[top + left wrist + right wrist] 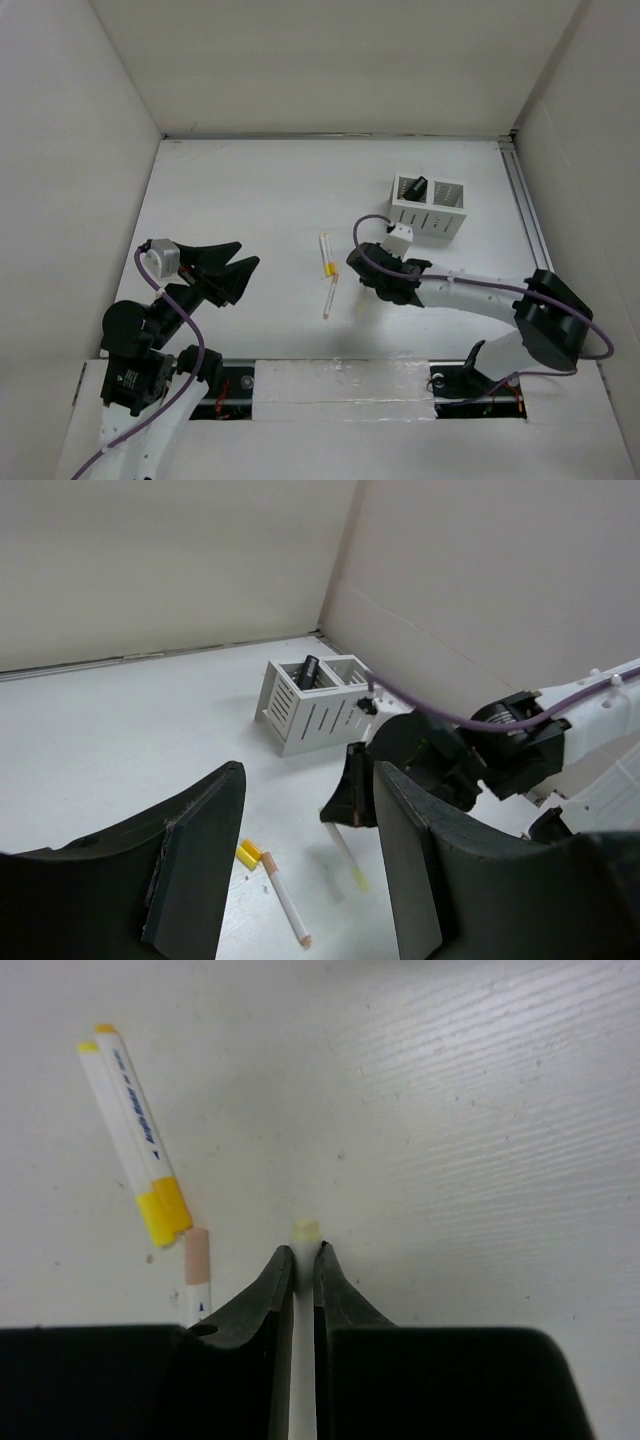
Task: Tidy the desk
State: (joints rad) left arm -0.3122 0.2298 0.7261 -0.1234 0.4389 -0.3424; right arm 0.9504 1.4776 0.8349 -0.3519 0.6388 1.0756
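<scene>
- The right gripper (304, 1256) has its two black fingers pinched together on a thin white pen (304, 1230). The pen's pale yellow tip sticks out just past the fingertips.
- In the left wrist view this held pen hangs tilted, tip downward over the desk (250, 190); whether the tip touches the surface cannot be told.
- Just to the side of the held pen, a white pen with a peach cap (197, 1260) lies flat on the desk.
- Beside that cap lie two white markers with yellow caps (125, 1110), side by side and touching, with the capped ends nearest the peach cap.
- A white slotted pen holder (428, 218) stands upright on the desk beyond the right gripper, near the metal rail (525, 210) on the desk's right edge.
- A dark object (416, 187) leans in the holder's compartment farther from the rail.
- The left gripper (246, 255) has its jaws spread wide with nothing between them. It is over the left part of the desk, well apart from the pens.
</scene>
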